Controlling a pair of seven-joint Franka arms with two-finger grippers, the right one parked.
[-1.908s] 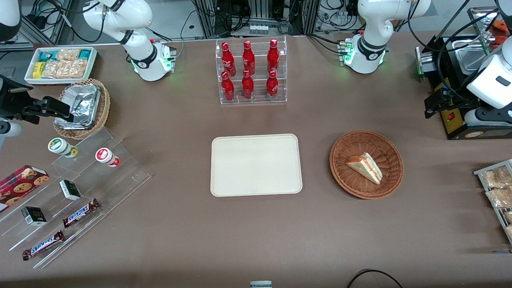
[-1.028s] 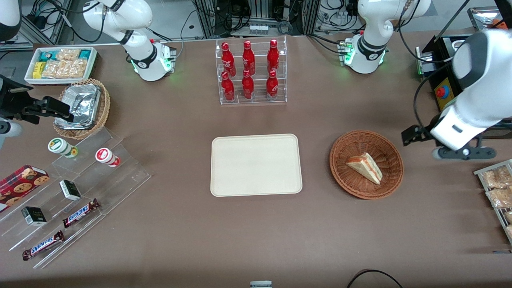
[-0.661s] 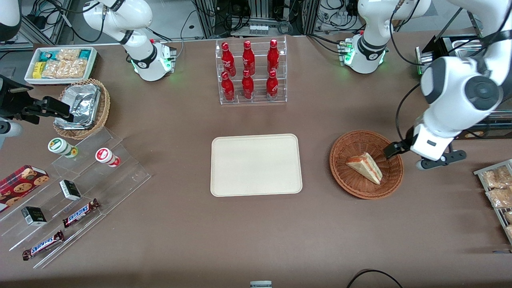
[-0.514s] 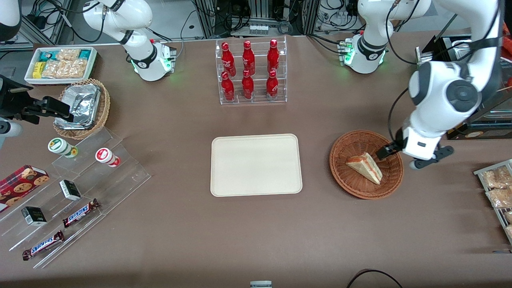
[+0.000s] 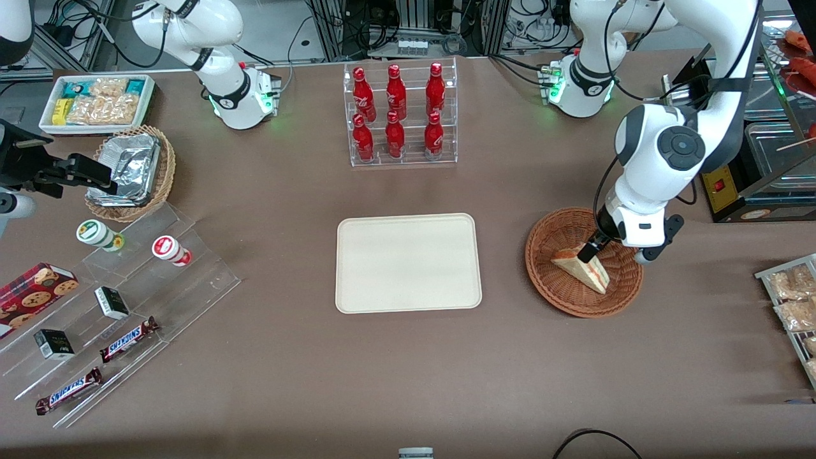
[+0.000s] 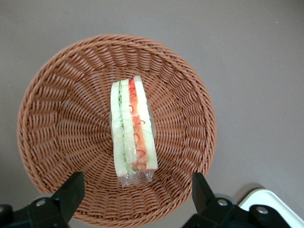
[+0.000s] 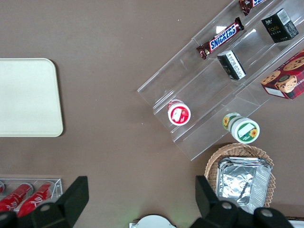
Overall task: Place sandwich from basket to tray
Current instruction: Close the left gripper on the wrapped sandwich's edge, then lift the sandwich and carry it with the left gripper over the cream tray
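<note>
The sandwich, a wrapped white-bread wedge with red and green filling, lies in the round reddish-brown basket toward the working arm's end of the table. In the left wrist view the sandwich lies near the middle of the basket. My left gripper hovers over the basket, above the sandwich's thick end. Its fingers are spread wide and hold nothing, with the gripper apart from the sandwich. The cream tray lies flat beside the basket at mid-table; it also shows in the left wrist view and the right wrist view.
A clear rack of red bottles stands farther from the front camera than the tray. A black machine and a wire rack of snack bags sit toward the working arm's end. A foil-filled basket and stepped acrylic shelf lie toward the parked arm's end.
My left arm has swung in from the table's end near the black machine and come over the basket, ending above the sandwich. The sandwich, basket and tray have not moved.
</note>
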